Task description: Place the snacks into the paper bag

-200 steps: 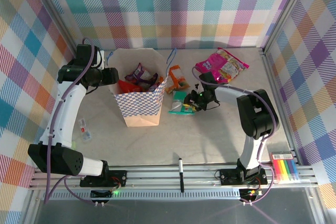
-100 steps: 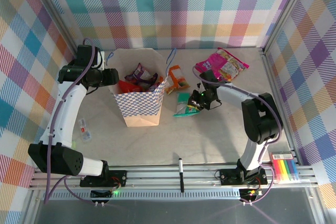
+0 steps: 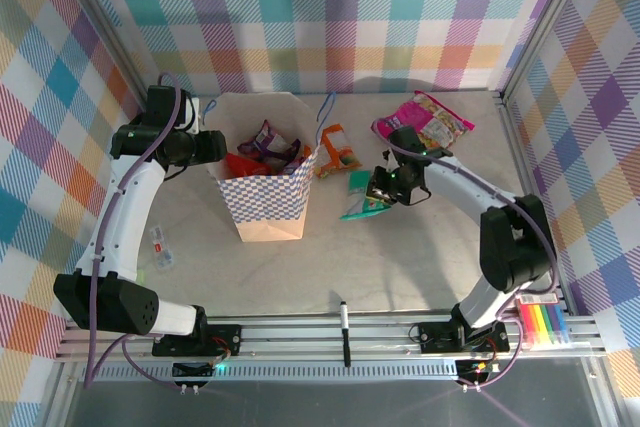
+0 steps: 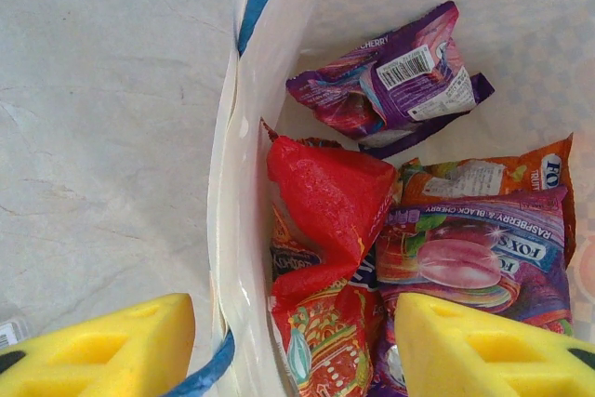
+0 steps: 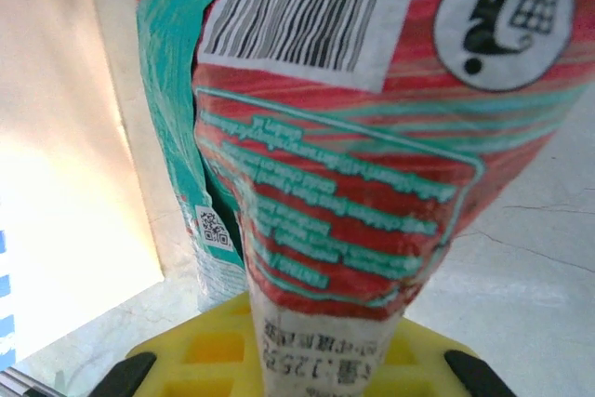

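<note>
Our left hand point(image 3: 207, 144) stands apart, astride the paper bag's point(image 3: 262, 197) left rim, with several snacks point(image 4: 335, 202) inside. Right of the bag, our right hand point(image 3: 383, 187) is clamped on the teal packet point(image 3: 358, 207), which looks light, crinkly and slippery. We judge its flat sealed end grips best.

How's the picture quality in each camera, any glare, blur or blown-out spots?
Top external: evenly lit, soft shadows, sharp. Left wrist: the paper bag wall is washed out white, the red packet crisp. Right wrist: the teal packet is so close that its lowest print blurs; the left edge is overexposed.
</note>
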